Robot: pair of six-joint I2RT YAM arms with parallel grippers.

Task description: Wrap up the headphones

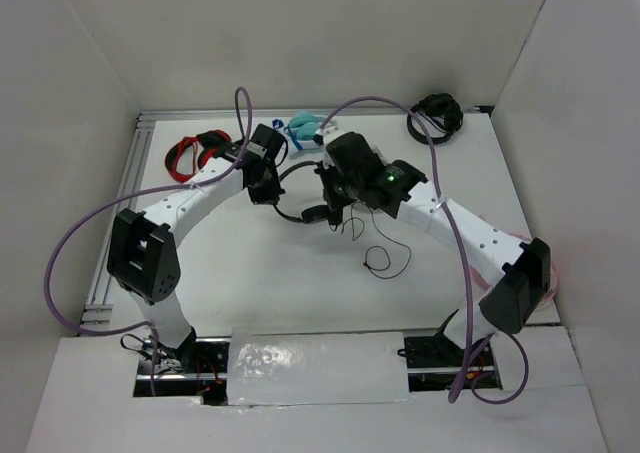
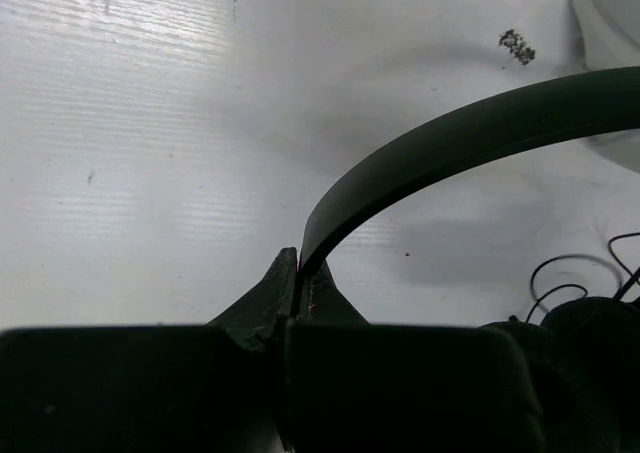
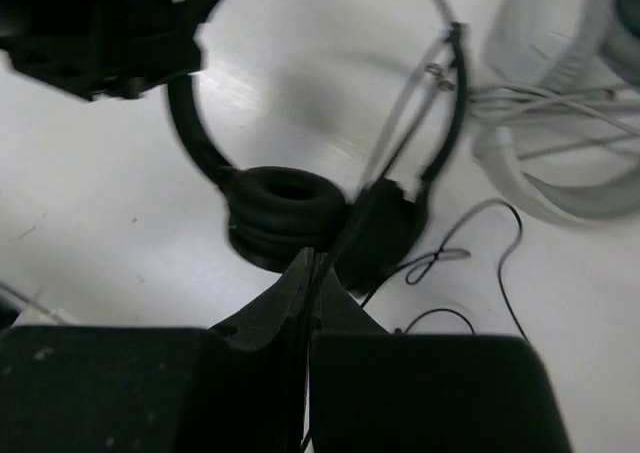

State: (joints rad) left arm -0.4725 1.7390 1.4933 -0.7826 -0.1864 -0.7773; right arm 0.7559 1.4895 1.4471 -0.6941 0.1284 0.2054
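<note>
Left jaws: left gripper (image 2: 298, 270) is fully closed, pinching the thin edge of the headband (image 2: 450, 143) between its fingertips.
Right jaws: right gripper (image 3: 312, 268) is closed tip to tip; a thin blurred strand of the cable (image 3: 505, 243) runs up from the tips towards the headband, so it appears to be pinched on the cable.
Surface: white table (image 1: 280, 283) with a faint ribbed grain; a small dark speck (image 2: 517, 43) lies on it in the left wrist view.
Room: plain white walls (image 1: 320, 43) enclose the table on three sides; a metal rail (image 1: 118, 203) runs along the left edge.
Headphones, position: headphones (image 3: 285, 208) are at mid-table, between the two grippers.
Headphones relative to left jaws: the headband rises from the fingertips and arcs away to the right, above the table.
Headphones relative to right jaws: the two earcups sit close together just beyond the fingertips; loose cable loops lie on the table to their right.
Other items: red-and-black headphones (image 1: 190, 155) at the far left, a light blue item (image 1: 300, 126) at the far centre, a bundled black headset (image 1: 436, 119) at the far right, all apart from the grippers.
Markings: a green light (image 1: 388, 180) glows on the right arm's wrist.
</note>
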